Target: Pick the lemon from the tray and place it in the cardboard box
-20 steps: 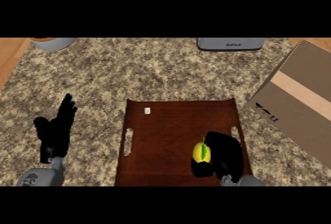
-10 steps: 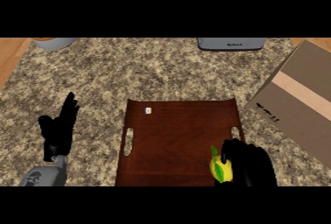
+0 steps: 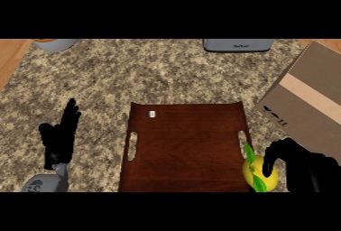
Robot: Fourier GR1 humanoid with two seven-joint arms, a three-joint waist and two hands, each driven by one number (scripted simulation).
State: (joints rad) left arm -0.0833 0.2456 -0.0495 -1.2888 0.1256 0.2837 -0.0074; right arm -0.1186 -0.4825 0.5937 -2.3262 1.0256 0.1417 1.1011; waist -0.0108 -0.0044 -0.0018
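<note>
Right hand [image 3: 303,169] was found at the near right of the scene, its fingers curled round the lemon [image 3: 256,176], which it was grasping. Lemon sat at the near right edge of the tray [image 3: 186,144], overlapping the rim; whether it rested on the wood or was carried clear of it could not be told. A green leaf or stem end stood up from the fruit's far side.

Tray was dark wood, with a slot handle in each side and a small white item [image 3: 152,114] near its far left corner. Cardboard box [image 3: 310,99] stood on the bench [image 3: 166,72] just right of the tray, far of the holding hand, tilted in view with a tape strip across it. No opening was visible from this angle.

Left hand [image 3: 60,137] rested at the near left, fingers straight and up, holding nothing.

Assessment: the lemon was judged light, rigid and rounded, with a waxy skin liable to roll or slip. Hold is best taken across its widest middle, thumb opposite fingers, not at the tapered ends.
</note>
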